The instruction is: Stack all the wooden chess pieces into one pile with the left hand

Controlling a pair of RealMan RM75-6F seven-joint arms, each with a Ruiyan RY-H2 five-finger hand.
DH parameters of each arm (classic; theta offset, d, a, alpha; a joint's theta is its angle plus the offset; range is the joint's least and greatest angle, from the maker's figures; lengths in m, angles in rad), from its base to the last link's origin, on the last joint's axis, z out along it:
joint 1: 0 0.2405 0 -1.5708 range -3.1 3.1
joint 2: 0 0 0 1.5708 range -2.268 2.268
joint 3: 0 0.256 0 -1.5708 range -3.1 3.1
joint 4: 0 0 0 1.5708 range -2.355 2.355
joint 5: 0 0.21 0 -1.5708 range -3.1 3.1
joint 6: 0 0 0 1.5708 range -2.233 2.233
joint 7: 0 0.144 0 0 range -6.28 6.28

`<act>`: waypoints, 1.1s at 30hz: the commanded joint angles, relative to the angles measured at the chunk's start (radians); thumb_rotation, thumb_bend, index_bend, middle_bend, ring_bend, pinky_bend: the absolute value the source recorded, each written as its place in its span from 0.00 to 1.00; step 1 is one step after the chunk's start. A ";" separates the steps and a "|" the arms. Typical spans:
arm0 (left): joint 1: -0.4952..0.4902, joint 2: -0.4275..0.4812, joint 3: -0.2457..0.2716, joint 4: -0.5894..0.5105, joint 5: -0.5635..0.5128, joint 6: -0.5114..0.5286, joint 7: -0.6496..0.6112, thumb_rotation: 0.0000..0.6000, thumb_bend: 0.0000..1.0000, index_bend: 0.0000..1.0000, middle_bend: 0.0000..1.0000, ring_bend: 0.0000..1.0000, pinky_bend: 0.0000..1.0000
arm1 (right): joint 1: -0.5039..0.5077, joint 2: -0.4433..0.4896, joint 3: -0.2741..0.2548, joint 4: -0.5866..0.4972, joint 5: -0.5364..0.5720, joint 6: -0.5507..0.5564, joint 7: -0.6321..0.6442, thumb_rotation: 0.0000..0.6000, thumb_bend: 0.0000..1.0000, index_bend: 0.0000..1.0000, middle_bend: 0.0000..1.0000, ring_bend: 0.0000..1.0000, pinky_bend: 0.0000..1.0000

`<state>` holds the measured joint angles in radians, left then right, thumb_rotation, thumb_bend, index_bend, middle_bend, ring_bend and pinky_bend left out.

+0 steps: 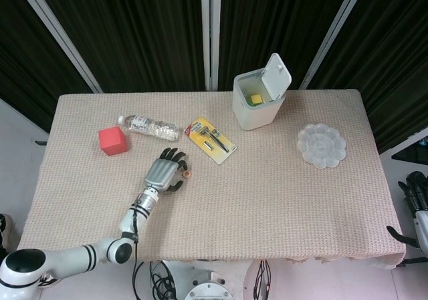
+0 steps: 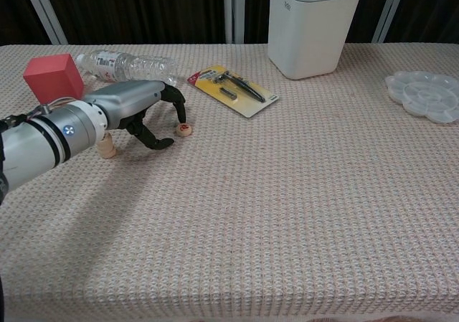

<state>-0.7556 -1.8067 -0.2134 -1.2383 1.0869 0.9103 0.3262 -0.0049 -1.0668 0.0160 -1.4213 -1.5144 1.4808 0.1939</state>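
On the table our left hand reaches out low over the cloth, near the front left part. Its fingers are spread and bent down like a claw, and we hold nothing in it. A small round chess piece with a red mark on top lies flat just beside our fingertips; we cannot tell if they touch it. From the chest view we see a little pile of chess pieces standing behind our wrist, partly hidden by it, a bit apart from the single piece.

Our right hand hangs off the right side of the table, higher than the tabletop, and we cannot tell how its fingers are set.

At the back left sits a red block, and a plastic bottle lies on its side next to it. Near the bottle is a yellow card with tools. A white bin with its lid up stands at the back, with something yellow inside. Off to the right lies a clear round tray
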 commanded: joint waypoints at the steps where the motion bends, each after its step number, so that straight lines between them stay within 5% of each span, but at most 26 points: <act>1: -0.001 -0.003 0.002 0.005 0.001 -0.002 -0.006 1.00 0.33 0.39 0.13 0.00 0.00 | 0.000 0.000 0.000 0.002 0.001 0.000 0.002 1.00 0.09 0.00 0.00 0.00 0.00; 27: -0.016 -0.036 0.005 0.052 0.034 0.007 -0.062 1.00 0.34 0.49 0.17 0.00 0.00 | -0.004 0.000 0.003 0.014 0.008 0.000 0.014 1.00 0.09 0.00 0.00 0.00 0.00; 33: -0.007 0.000 0.003 -0.011 0.054 0.041 -0.053 1.00 0.34 0.50 0.17 0.00 0.00 | -0.003 0.002 0.005 0.012 0.009 -0.001 0.013 1.00 0.09 0.00 0.00 0.00 0.00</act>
<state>-0.7663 -1.8203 -0.2093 -1.2290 1.1349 0.9386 0.2674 -0.0079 -1.0644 0.0208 -1.4096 -1.5053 1.4800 0.2067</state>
